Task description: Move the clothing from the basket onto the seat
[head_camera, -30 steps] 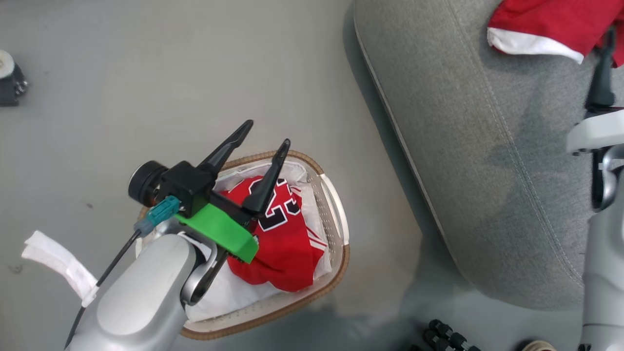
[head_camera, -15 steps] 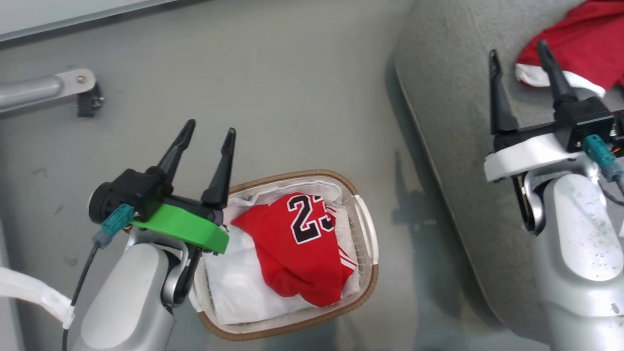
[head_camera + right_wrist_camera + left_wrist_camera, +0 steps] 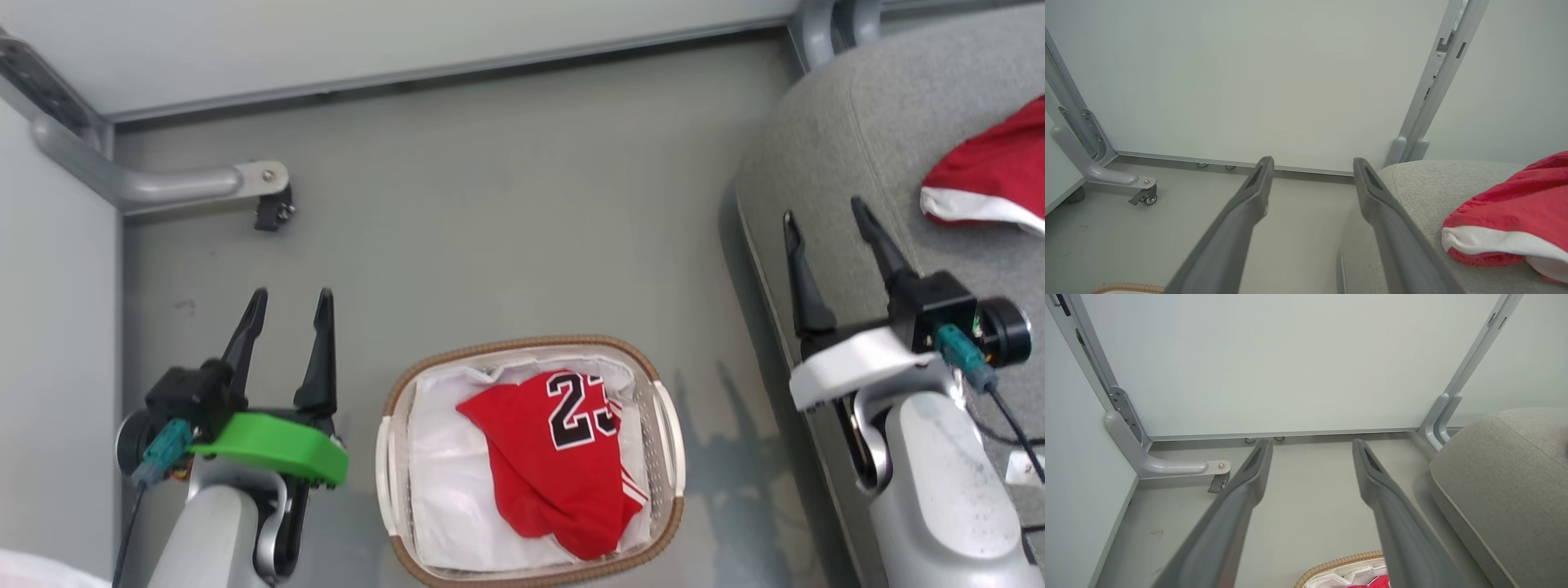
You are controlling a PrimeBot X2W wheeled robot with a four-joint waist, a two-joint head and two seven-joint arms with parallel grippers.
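The red jersey (image 3: 563, 457) with the black number 23 lies crumpled in the white basket (image 3: 671, 441) on the floor. A second red garment (image 3: 992, 175) with white trim rests on the grey seat (image 3: 882, 147) at the right, and the right wrist view also has this garment (image 3: 1515, 216). My left gripper (image 3: 292, 296) hangs open and empty left of the basket, above bare floor. My right gripper (image 3: 823, 211) stands open and empty over the seat's left edge, left of the red garment. The left wrist view catches the basket's woven rim (image 3: 1339, 564) at its bottom edge.
A white partition wall (image 3: 392, 37) runs along the back, with a grey metal foot and caster (image 3: 245, 184) on the floor at the left. Another panel (image 3: 49, 327) bounds the left side. Grey floor (image 3: 522, 229) lies open between basket and wall.
The head camera has swung, so the whole picture shifted. My left gripper has left the space above the basket and now stands to its left. The right gripper stays open near the seat's edge.
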